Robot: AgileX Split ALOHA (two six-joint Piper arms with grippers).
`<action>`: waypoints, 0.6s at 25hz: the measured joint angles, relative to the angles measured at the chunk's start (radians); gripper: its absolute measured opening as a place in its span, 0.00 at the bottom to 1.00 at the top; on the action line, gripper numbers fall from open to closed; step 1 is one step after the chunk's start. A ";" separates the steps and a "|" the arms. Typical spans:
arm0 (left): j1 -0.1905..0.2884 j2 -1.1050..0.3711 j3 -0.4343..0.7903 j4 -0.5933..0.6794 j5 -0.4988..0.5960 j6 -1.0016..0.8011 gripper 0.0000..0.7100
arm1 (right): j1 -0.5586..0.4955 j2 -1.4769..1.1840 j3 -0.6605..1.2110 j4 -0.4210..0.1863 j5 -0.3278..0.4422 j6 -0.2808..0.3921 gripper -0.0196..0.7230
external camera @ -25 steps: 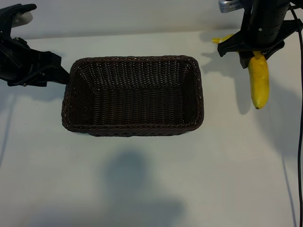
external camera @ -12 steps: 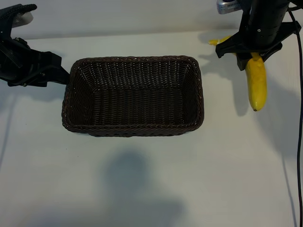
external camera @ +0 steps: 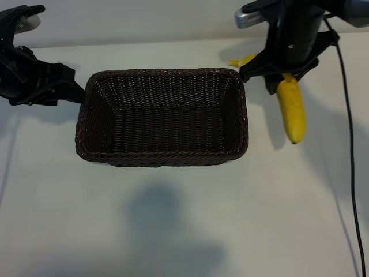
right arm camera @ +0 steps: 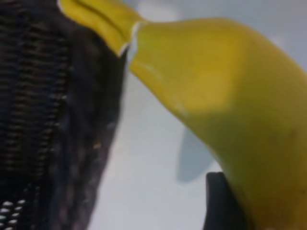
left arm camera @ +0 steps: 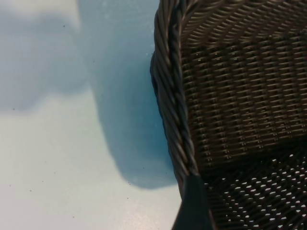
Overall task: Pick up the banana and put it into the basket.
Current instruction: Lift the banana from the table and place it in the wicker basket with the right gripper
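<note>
The yellow banana (external camera: 291,109) hangs tip-down above the table, just off the right end of the dark brown wicker basket (external camera: 161,158). My right gripper (external camera: 282,78) is shut on its upper part, and the stem (external camera: 242,59) sticks out behind the arm. In the right wrist view the banana (right arm camera: 230,96) fills the picture, with one dark finger (right arm camera: 220,201) against it and the basket wall (right arm camera: 43,96) beside it. My left gripper (external camera: 74,88) rests open at the basket's left end. One of its fingers (left arm camera: 192,206) lies by the braided rim (left arm camera: 172,105).
A black cable (external camera: 347,150) runs down the right side of the white table (external camera: 173,219). A soft shadow lies on the table in front of the basket. The basket's inside holds nothing.
My right gripper has carried the banana to the left, closer to the basket's right end. The left arm and the basket have stayed still.
</note>
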 joint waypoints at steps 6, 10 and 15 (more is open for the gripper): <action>0.000 0.000 0.000 0.000 0.000 0.000 0.84 | 0.090 0.000 -0.042 0.002 0.005 -0.001 0.59; 0.000 0.000 0.000 0.000 0.000 0.000 0.84 | 0.169 0.000 -0.124 0.004 0.010 -0.001 0.59; 0.000 0.000 0.000 0.000 0.007 0.000 0.84 | 0.245 -0.001 -0.166 0.013 0.004 -0.008 0.59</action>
